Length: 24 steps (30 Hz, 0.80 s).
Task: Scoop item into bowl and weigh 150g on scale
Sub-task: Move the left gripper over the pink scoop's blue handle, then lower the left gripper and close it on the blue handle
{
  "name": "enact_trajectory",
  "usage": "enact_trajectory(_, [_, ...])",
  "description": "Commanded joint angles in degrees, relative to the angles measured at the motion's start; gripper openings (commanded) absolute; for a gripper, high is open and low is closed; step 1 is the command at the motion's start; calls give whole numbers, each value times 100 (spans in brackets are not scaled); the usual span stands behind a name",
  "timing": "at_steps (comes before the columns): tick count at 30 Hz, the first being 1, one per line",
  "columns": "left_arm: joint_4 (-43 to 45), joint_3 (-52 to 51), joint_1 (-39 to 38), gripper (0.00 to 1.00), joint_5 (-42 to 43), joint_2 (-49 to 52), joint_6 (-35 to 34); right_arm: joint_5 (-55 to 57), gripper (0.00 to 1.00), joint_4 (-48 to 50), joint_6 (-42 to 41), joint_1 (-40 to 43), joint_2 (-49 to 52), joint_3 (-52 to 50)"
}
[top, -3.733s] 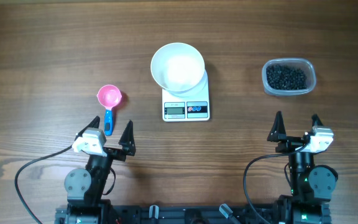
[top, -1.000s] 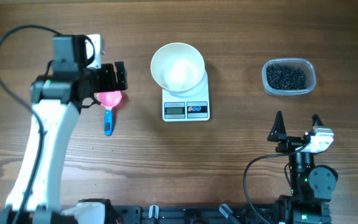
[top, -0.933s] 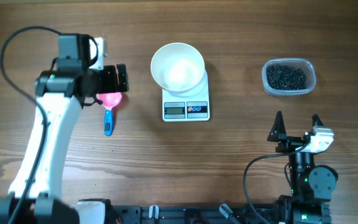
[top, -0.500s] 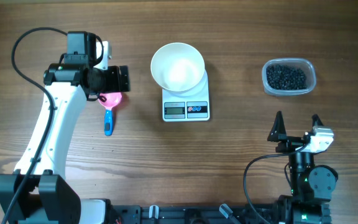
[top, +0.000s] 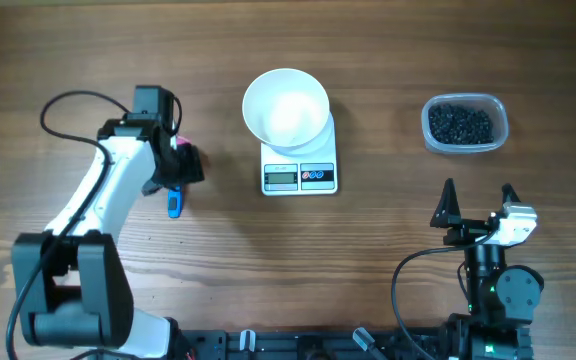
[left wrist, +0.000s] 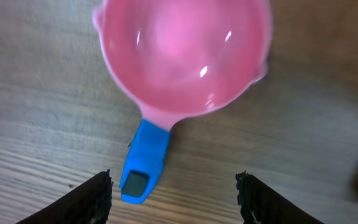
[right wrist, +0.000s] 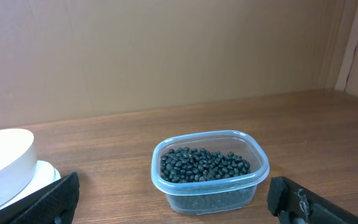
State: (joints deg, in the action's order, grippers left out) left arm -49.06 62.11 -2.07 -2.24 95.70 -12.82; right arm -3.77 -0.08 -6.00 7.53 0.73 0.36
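A pink scoop [left wrist: 182, 56] with a blue handle [left wrist: 145, 162] lies on the table. My left gripper [left wrist: 174, 196] hangs straight over it, open, one finger on each side of the handle's end and clear of it. From overhead the left gripper [top: 178, 165] covers most of the scoop, so only part of the handle and a bit of the pink rim show. The white bowl [top: 286, 108] sits on the scale [top: 300, 177]. Black beans [right wrist: 205, 163] fill a clear tub [top: 465, 124] at the right. My right gripper [right wrist: 173, 208] is open and empty, well short of the tub.
In the right wrist view the bowl [right wrist: 5, 165] is at the left edge and a brown wall stands behind the table. The left arm's cable [top: 68, 105] loops above the table's left side.
The left arm has swung in and come down over the scoop, and its jaws have narrowed around the handle. The right arm has not moved.
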Motion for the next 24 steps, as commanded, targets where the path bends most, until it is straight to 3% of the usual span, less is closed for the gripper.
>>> enact_trajectory(1, [138, -262, 59, 69, -131, 33, -111, 79, 100, 13, -13, -7, -46, -4])
enact_trajectory(12, [1572, -1128, 59, 66, -129, 33, -114, 79, 100, 13, -15, -7, -46, -4])
enact_trajectory(20, [1829, -1261, 59, 62, 267, 33, -116, 79, 100, 11, -13, -7, -46, -4])
enact_trajectory(24, [1851, -1261, 59, 70, 286, 33, -118, 81, 100, 13, -15, -7, -46, -4])
